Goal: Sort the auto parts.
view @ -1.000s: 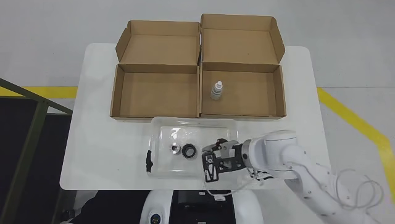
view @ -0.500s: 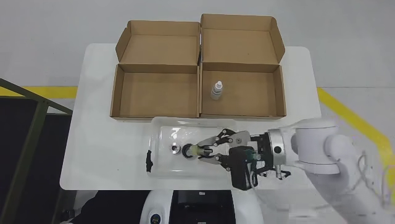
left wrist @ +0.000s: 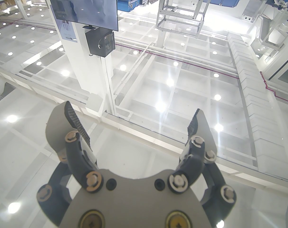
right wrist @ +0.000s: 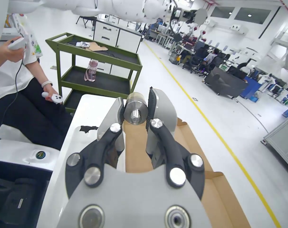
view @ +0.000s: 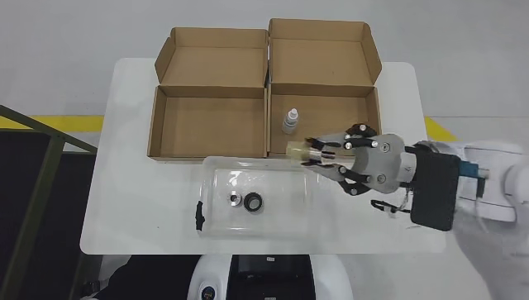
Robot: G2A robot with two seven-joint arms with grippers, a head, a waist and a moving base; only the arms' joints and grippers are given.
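Note:
My right gripper [view: 312, 152] is shut on a pale cylindrical part with a metal core [view: 296, 149], held in the air over the front wall of the right cardboard box [view: 339, 126]. Seen from the right wrist, the cylinder [right wrist: 134, 113] sits clamped between both fingers, above the box's brown floor [right wrist: 134, 153]. A clear plastic tray [view: 216, 217] in front of the boxes holds a black ring [view: 253, 203] and a small metal part [view: 235, 199]. My left gripper [left wrist: 132, 117] is open and empty, pointing up at the ceiling.
A white bottle [view: 290, 120] stands in the right box. The left box [view: 211, 126] has nothing in it. A small black piece [view: 199, 215] lies on the white table by the tray's left side. A green cart [right wrist: 94, 72] stands beyond the table's left end.
My right gripper went into the tray, closed on the cylinder beside the black ring, then lifted it up and back to the right box's front wall.

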